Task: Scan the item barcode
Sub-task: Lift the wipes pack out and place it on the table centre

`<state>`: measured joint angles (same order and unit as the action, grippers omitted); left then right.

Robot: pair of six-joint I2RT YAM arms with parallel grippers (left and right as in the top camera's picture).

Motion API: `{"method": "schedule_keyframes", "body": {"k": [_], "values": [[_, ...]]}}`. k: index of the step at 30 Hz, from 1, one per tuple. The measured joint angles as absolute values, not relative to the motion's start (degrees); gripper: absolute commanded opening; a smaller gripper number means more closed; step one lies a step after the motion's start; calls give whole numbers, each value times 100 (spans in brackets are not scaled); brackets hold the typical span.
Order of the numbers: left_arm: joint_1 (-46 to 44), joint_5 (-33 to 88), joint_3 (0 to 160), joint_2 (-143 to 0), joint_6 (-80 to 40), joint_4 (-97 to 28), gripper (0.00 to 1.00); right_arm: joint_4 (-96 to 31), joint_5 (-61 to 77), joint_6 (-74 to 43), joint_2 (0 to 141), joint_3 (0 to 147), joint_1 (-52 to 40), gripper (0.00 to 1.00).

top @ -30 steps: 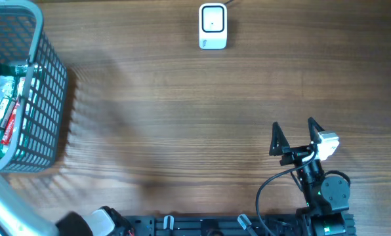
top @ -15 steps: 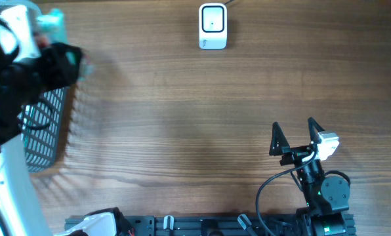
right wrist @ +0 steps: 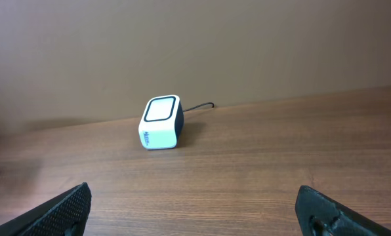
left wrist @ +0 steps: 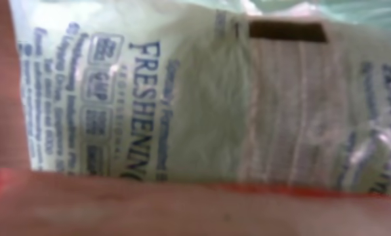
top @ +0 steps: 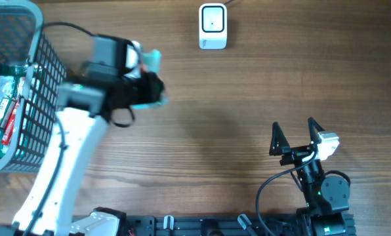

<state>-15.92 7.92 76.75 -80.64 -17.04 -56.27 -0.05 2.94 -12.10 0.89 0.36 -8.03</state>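
My left gripper (top: 148, 88) is shut on a pale teal and white packet (top: 151, 63), held above the table left of centre. The left wrist view is filled by that packet (left wrist: 202, 92), blurred, with blue print reading "FRESHENING"; I make out no barcode, and my own fingers do not show. The white scanner (top: 213, 26) stands at the table's far edge, up and to the right of the packet. In the right wrist view the scanner (right wrist: 161, 122) faces up, its cable trailing behind. My right gripper (top: 295, 134) rests at the near right, open and empty, fingertips (right wrist: 64, 206) wide apart.
A grey wire basket (top: 48, 98) stands at the far left with more green and red packets (top: 5, 108) inside. The left arm (top: 64, 157) reaches from the near left edge across the table's left side.
The left arm has come down from high over the basket with the packet and swung right, towards the table's middle. The right arm has not moved.
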Motion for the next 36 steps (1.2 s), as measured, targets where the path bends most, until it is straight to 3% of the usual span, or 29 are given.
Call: {"method": "schedule_keyframes", "body": {"k": [12,22,23,24,25,36], "values": [[-3509,-108,6692,-9439,-2427,-3557,56,-8,296,-1210,89,36,-803,100],[-4106,-624,6692,-10250,-2633,-2877,58,-8,296,-1210,89,36,-803,100],[-4123,-666,6692,-10254,-2646,-2845,59,-8,294,-1210,89,36,-803,100],[-4132,-694,6692,-10259,-2650,-2834,91,-8,294,-1210,89,36,-803,100],[-4139,-725,6692,-10267,-2652,-2821,100,-8,294,-1210,89,36,-803,100],[-4152,-875,6692,-10304,-2582,-2801,100,-8,296,-1210,89,36,-803,100]]}}
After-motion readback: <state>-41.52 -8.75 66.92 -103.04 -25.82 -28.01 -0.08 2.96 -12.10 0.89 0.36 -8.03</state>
